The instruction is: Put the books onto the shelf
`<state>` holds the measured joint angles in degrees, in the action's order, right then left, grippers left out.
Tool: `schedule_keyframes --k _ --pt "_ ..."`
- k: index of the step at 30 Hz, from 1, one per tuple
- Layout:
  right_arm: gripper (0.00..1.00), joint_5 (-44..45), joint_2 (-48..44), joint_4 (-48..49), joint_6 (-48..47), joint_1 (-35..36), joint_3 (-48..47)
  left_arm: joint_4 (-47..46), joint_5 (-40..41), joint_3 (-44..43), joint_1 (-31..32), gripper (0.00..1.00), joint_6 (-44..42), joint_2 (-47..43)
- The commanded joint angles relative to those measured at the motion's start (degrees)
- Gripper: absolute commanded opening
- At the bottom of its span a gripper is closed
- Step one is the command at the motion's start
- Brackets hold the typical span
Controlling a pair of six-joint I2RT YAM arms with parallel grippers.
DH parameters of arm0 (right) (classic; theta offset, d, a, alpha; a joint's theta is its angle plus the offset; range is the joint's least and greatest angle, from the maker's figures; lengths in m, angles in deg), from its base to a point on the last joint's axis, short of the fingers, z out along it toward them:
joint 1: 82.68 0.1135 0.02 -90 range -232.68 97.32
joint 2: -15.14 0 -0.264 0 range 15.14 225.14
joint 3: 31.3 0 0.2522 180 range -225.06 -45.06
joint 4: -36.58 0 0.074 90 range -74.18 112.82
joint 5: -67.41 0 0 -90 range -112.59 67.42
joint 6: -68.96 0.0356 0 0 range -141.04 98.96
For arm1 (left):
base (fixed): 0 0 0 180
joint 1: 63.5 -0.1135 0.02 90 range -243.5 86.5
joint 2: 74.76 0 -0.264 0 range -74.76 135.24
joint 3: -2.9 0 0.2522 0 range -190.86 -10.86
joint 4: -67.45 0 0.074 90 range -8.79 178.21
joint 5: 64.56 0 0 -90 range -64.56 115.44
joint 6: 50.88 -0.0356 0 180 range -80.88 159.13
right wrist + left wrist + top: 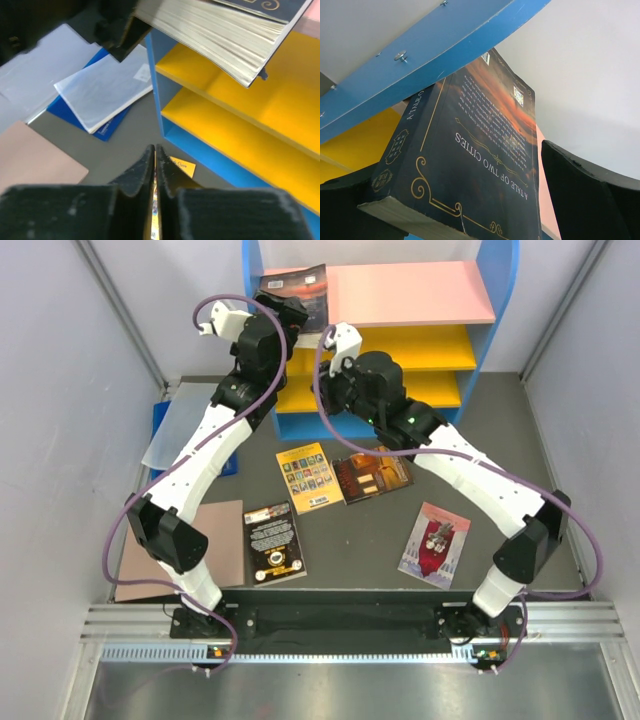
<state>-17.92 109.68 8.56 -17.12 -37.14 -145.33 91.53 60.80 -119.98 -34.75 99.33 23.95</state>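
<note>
Though thin, glossy rectangular paperback (470, 165)

Sunset book (485, 165): glossy cover, rough paper page edges. Shelf (260, 150): smooth matt boards. Folder (100, 95): translucent plastic. Desk (135, 150): matt.

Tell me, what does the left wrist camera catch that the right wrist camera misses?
Only the left wrist view: most of the dark cover of the sunset book, with its title, A Tale of Two Cities, and its printed text. Only the right wrist view: the plastic folder, the cardboard sheet, a corner of the yellow book, and the right gripper, fingers pressed together. Both: that same sunset book (the right wrist view sees only its page edges and a corner of its cover) and the shelf, with its blue frame and yellow board.
</note>
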Motion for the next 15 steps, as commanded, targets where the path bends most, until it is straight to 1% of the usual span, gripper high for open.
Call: schedule_keyframes --k 1,8,13,15 --pt "0.0 -0.9 1.1 -0.8 -1.0 -1.7 -5.2 -4.2 -0.8 -0.5 -0.5 0.99 -1.3 -3.4" --pt "0.0 -3.1 0.7 0.9 -1.2 -2.8 -6.9 -4.4 -1.0 -0.5 -0.7 0.99 -1.7 -3.2" --pt "0.0 -4.5 2.7 1.2 -1.1 -4.1 -10.0 -4.4 -1.3 -0.4 -0.7 0.99 -1.8 -3.0" --pt "0.0 -6.9 4.2 1.3 -0.5 -4.6 -11.7 -4.9 -2.1 -0.3 -0.8 0.99 -2.0 -3.0"
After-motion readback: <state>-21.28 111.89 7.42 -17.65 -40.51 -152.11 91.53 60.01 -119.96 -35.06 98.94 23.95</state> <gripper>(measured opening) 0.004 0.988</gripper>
